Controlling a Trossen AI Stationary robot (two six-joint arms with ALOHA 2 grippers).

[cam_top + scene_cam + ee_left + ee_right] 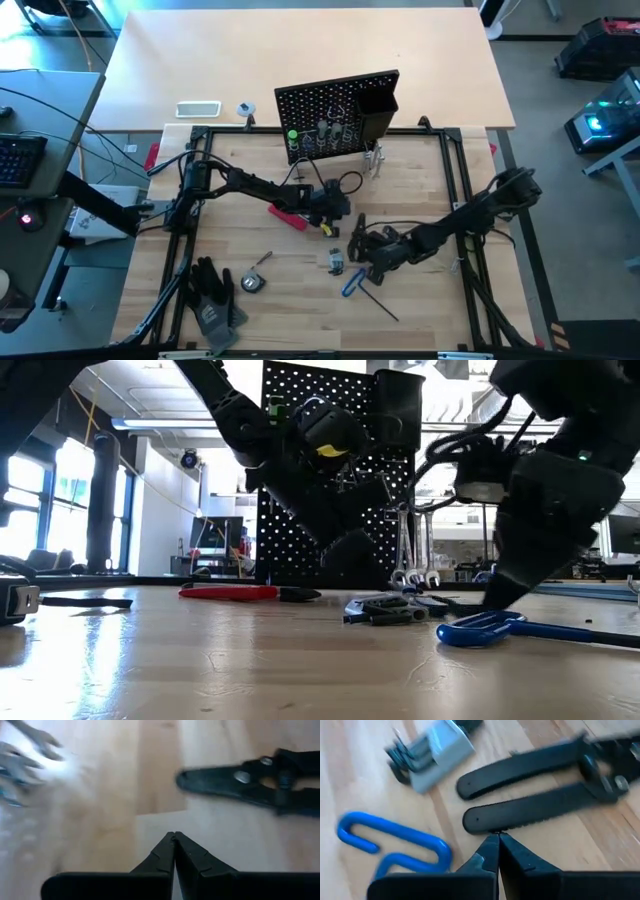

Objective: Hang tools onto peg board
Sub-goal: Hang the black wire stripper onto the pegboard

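**Both grippers clenched and empty over the loose tools**

I am looking down at the black pliers (pixel 545 785) lying flat on the table (pixel 290 310), mid-bench, with the right gripper (pixel 497 837) hanging just over the handle ends, fingers pressed together and holding nothing. The left gripper (pixel 174 837) is sitting near the pliers' nose, likewise clamped shut on air. The peg board (pixel 335 110) is standing upright at the far edge, well apart from the pliers.

Handling, as I am judging it: the pliers are stiff metal and probably the heaviest piece here; the handle sleeves look grippy, so I am favouring a pinch across one handle near the pivot (both jaws need opening first). The blue-handled hex key (pixel 395 842) beside them looks light, its looped handle smooth and liable to swivel in a pinch.

Hard to read: the grey holder of small keys (pixel 432 750) is smeared in the right wrist view. In the low view the arms are covering much of the board, so I am not seeing which hooks are free. The silver wrenches (pixel 412 550) are showing only partly.
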